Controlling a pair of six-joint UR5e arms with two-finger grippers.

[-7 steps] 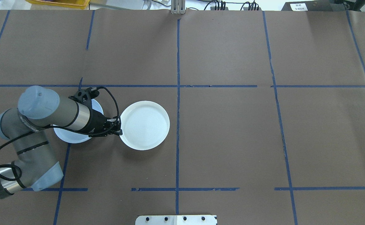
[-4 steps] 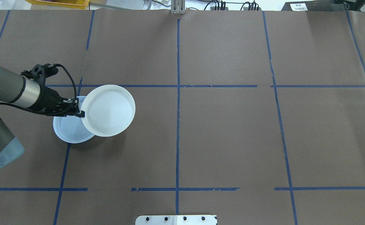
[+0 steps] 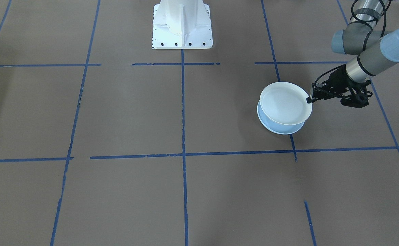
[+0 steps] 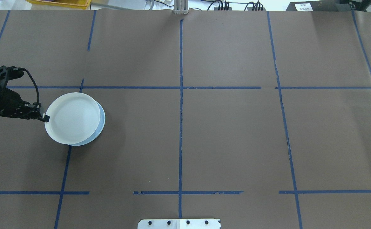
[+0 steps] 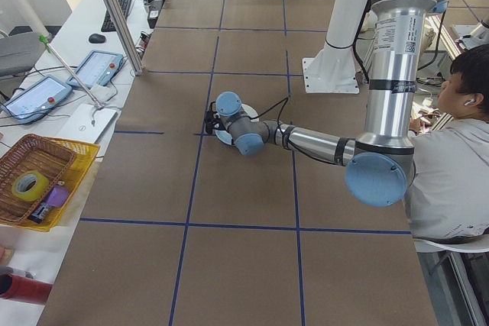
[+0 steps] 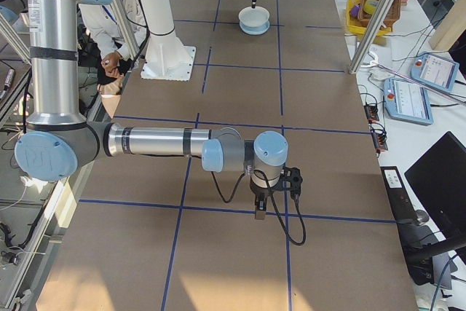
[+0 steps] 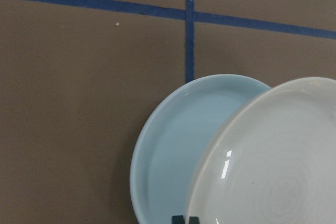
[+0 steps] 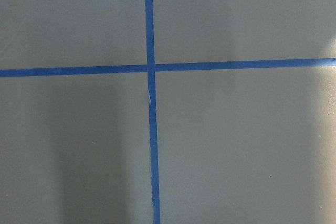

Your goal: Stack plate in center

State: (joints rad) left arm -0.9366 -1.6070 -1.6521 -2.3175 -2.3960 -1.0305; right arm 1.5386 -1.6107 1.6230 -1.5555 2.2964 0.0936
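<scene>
My left gripper (image 4: 45, 118) is shut on the left rim of a white plate (image 4: 72, 117) and holds it, slightly tilted, over the center, a pale-blue plate (image 4: 102, 122) that lies on the table. In the front-facing view the white plate (image 3: 285, 107) covers most of the pale-blue plate (image 3: 281, 129), with the gripper (image 3: 309, 99) at its right rim. The left wrist view shows the pale-blue plate (image 7: 173, 150) uncovered on its left side, with the white plate (image 7: 278, 161) over its right. My right gripper (image 6: 258, 213) hangs low over bare table, and I cannot tell whether it is open or shut.
Blue tape lines (image 4: 180, 95) divide the brown table into squares. The white robot base (image 3: 182, 24) stands at the table's near-robot edge. A seated person (image 5: 458, 135) is beside the table. A yellow basket (image 5: 38, 181) and tablets sit on the side bench.
My left gripper has carried the white plate leftward, from the right of the pale-blue plate to above it. The arm has drawn back toward the left edge.
</scene>
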